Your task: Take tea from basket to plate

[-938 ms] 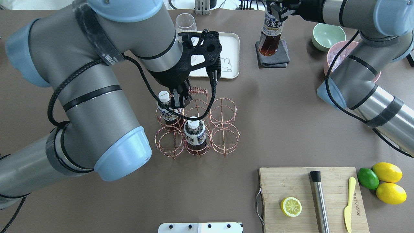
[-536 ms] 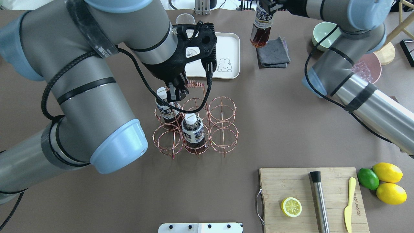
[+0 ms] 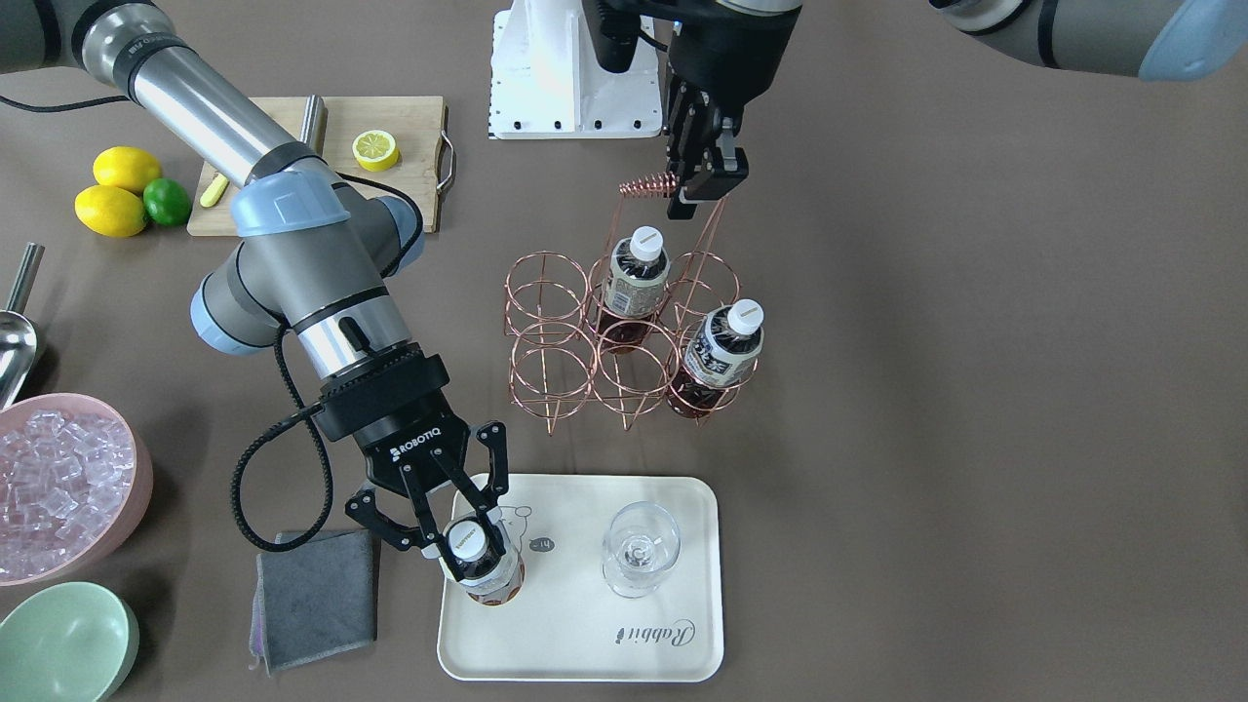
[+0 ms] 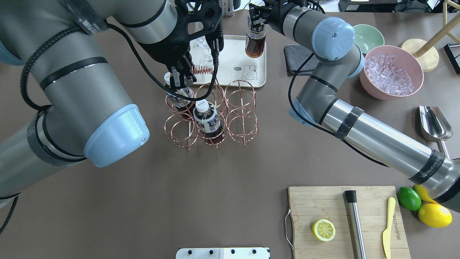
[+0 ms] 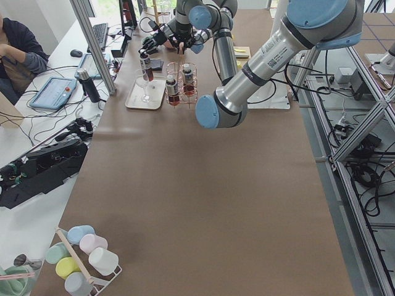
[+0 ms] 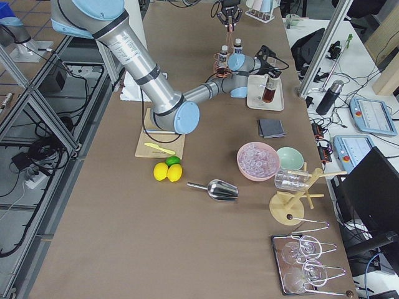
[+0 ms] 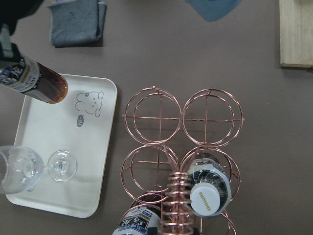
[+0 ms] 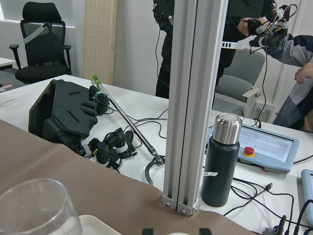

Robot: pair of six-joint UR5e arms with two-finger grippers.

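Brown table [image 4: 251, 162], cluttered along its far edge, is where the change shows. A moment ago the right gripper [image 3: 468, 534] was carrying the tea [image 3: 485, 573] above the grey cloth [image 3: 317, 595], then past the cloth's edge. Now the bottle hangs over the plate [image 3: 585, 643], at the corner by the bear drawing, well clear of the glass [image 3: 639, 546]. The fingers are clamped on its neck, below the white cap. The left wrist view shows the bottle tilted, and I cannot tell whether its base touches the plate yet. The basket [image 3: 597, 343] has also shifted nearer the plate. The left gripper [image 3: 704, 183] appears closed on its handle beside the coil, with two bottles [image 3: 634, 278] [image 3: 721, 351] left in the rings. The carry looks all but finished. What seems left is to stand the tea upright, set it down and let go.
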